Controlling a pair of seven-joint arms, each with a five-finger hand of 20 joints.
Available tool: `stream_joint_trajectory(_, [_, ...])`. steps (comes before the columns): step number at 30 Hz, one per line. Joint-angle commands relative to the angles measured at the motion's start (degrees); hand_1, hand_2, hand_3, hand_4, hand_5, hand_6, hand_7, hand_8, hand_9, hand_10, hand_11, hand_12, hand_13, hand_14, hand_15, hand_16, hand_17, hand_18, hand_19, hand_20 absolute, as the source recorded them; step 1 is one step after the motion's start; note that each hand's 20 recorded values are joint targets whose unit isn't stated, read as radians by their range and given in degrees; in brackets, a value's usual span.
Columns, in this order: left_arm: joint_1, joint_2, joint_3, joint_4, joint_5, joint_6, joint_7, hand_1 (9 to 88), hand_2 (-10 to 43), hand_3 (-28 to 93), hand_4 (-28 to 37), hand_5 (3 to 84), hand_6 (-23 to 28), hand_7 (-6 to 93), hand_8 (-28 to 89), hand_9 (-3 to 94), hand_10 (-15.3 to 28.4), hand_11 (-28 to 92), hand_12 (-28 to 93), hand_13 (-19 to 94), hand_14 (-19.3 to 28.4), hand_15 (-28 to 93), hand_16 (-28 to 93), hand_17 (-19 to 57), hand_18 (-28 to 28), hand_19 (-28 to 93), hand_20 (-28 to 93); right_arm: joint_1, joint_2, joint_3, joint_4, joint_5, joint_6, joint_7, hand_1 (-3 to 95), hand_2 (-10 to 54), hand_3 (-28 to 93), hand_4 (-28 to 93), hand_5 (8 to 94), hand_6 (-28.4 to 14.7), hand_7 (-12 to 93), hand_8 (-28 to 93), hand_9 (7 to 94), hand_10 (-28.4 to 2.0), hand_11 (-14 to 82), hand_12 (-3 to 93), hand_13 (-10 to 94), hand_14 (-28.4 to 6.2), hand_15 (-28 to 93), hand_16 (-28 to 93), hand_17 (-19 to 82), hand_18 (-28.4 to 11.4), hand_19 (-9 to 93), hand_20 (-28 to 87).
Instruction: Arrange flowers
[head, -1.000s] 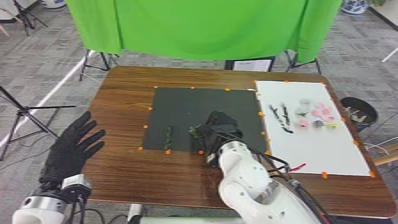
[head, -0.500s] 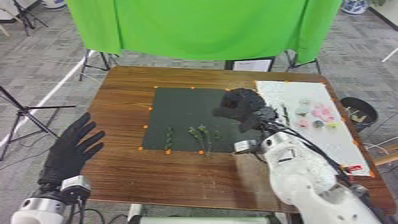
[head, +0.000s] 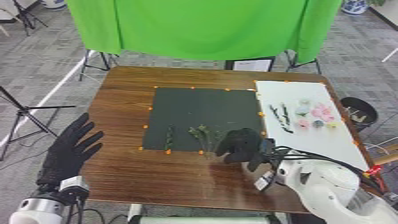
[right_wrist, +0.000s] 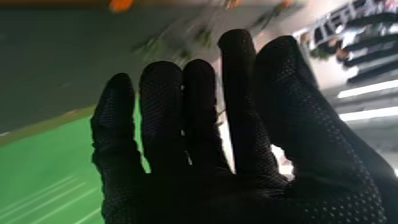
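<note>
Flower sprigs (head: 202, 134) on dark mat (head: 200, 107), just left of right hand (head: 240, 145).

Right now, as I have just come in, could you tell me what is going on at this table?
The robot seems to be arranging flowers. Its right hand, fingers straight and holding nothing, is over the near right corner of the flat dark mat. Beside it, thin green leafy stems lie at the mat's near edge. Pink artificial-looking flowers lie on the long white sheet. The black-gloved left hand is open at the table's left edge.
</note>
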Motion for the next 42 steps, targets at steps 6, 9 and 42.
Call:
stream_joint_trajectory(6, [0.7, -0.60, 0.11, -0.27, 0.07, -0.22, -0.11, 24.6, -3.3, 70, -25.0, 23.0, 2.6, 18.0, -9, 17.7, 10.1, 15, 20, 17, 15.0, 27, 2, -12.4, 23.0, 37, 10, 4.4, -3.0, -5.3, 3.8, -5.4, -1.4, 1.9, 14.4, 16.0, 93, 1, 59.0, 1.2, 26, -15, 39.5, -14.6, 61.1, 51.9, 37, -14.1, 83, 31, 11, -22.7, 67, 55])
stream_joint_trajectory(9, [0.6, -0.60, 0.16, -0.20, 0.03, -0.11, -0.20, 24.6, -3.3, 70, -25.0, 23.0, 2.6, 18.0, -9, 17.7, 10.0, 15, 20, 17, 14.9, 27, 2, -12.5, 23.0, 37, 10, 5.2, -3.2, -6.0, 5.0, -6.6, -0.9, 2.5, 13.9, 16.2, 93, 2, 59.1, 0.8, 26, -14, 39.2, -14.9, 61.7, 50.6, 37, -14.2, 83, 31, 12, -22.7, 67, 55])
stream_joint_trajectory(42, [0.1, -0.84, 0.76, -0.02, -0.03, -0.18, -0.34, 24.7, -3.1, 69, -24.9, 23.0, 2.5, 17.8, -9, 17.7, 10.1, 15, 20, 17, 14.9, 27, 2, -12.4, 23.0, 37, 10, 7.1, -6.2, -7.8, 6.4, -7.5, 2.0, 5.2, 13.4, 14.7, 93, 0, 60.8, -0.8, 27, -14, 42.5, -14.5, 61.0, 51.5, 41, -15.0, 83, 30, 14, -22.5, 69, 55])
